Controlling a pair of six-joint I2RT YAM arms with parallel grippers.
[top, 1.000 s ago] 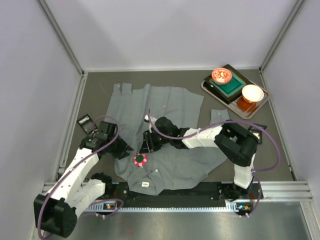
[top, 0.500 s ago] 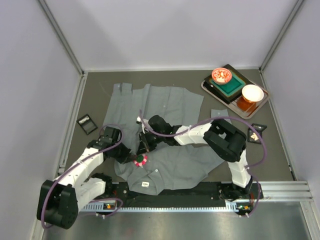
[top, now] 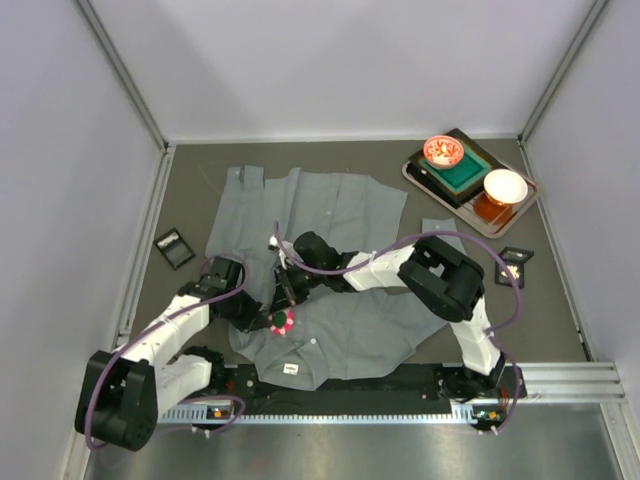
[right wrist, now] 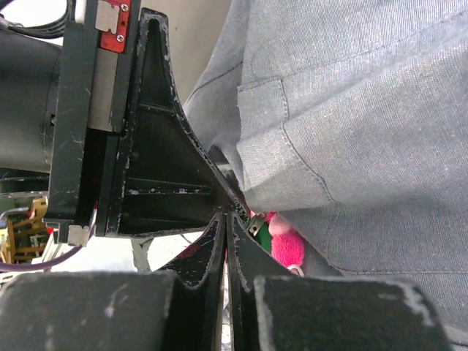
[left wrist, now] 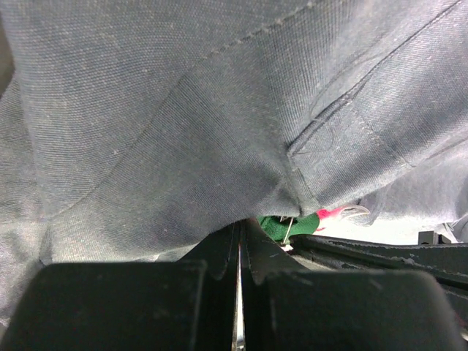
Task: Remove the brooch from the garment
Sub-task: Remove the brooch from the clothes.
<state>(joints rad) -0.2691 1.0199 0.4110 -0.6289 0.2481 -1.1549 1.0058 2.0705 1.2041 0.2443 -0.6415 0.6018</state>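
The grey garment (left wrist: 183, 110) fills nearly the whole frame, creased, with a stitched seam right of centre. At bottom centre the left gripper (left wrist: 240, 228) has its 2 black fingers (left wrist: 216, 263) pressed together, their tips against a bunched fold and perhaps nipping it. Just right of the tips the brooch (left wrist: 296, 225) peeks out, green and pink, above a black bar (left wrist: 380, 256) at lower right.

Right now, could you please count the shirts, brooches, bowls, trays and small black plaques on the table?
Grey long-sleeved button-up shirt: 1
Pink-and-green round brooch: 1
Round bowls: 2, red patterned bowl and white bowl
Small black square plaques: 2, left plaque and right plaque
Taupe rectangular tray: 1
Total: 7
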